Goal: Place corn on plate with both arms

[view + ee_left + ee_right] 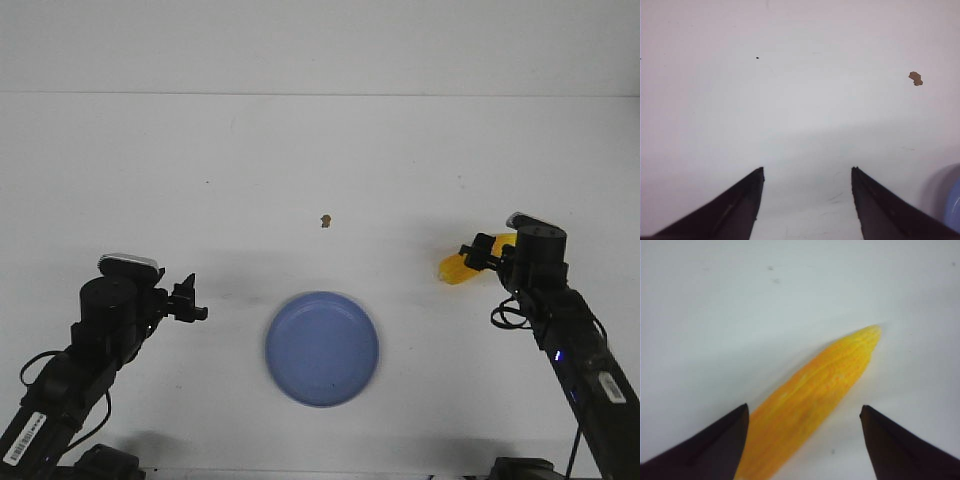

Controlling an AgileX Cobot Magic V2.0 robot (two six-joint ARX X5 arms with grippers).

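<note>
The yellow corn (458,268) lies on the white table at the right, partly hidden by my right gripper (481,250). In the right wrist view the corn (810,400) lies slantwise between the two open fingers, its tip pointing away, and the gripper (804,412) is open around it without gripping. The periwinkle-blue plate (322,348) sits empty near the table's front centre. My left gripper (188,300) is open and empty, left of the plate, over bare table (807,172). A sliver of the plate's rim (954,205) shows in the left wrist view.
A tiny brown speck (325,221) lies on the table beyond the plate; it also shows in the left wrist view (915,78). The table's far edge runs across the back.
</note>
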